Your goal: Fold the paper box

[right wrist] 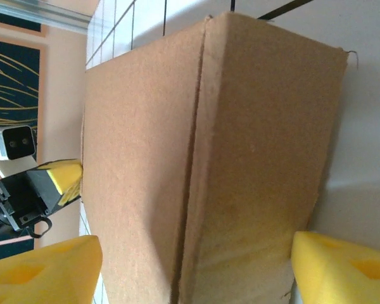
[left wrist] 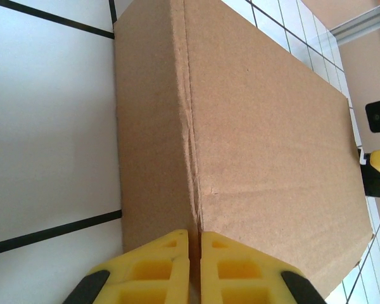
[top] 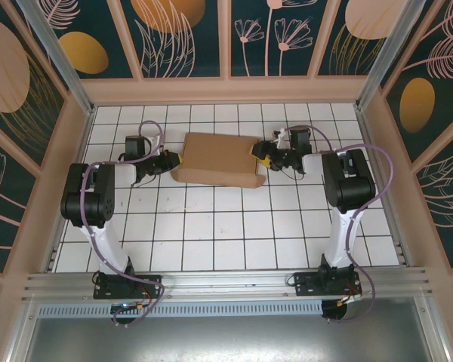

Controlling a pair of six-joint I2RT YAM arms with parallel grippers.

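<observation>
The paper box (top: 217, 160) is a brown cardboard box lying closed and flat on the white tiled table, toward the back. My left gripper (top: 174, 163) is at its left end. In the left wrist view its yellow fingers (left wrist: 158, 266) are shut together, tips against the box (left wrist: 266, 145) at the crease between top and side. My right gripper (top: 261, 155) is at the right end. In the right wrist view it (right wrist: 193, 259) stands open, one finger (right wrist: 44, 272) on each side of the box's end (right wrist: 240, 145). I cannot tell whether those fingers touch the cardboard.
The tiled table (top: 226, 234) is walled by wooden-framed panels at the back and both sides, with metal posts (top: 60, 53) in the back corners. An aluminium rail (top: 226, 283) runs along the near edge, where both arm bases are bolted.
</observation>
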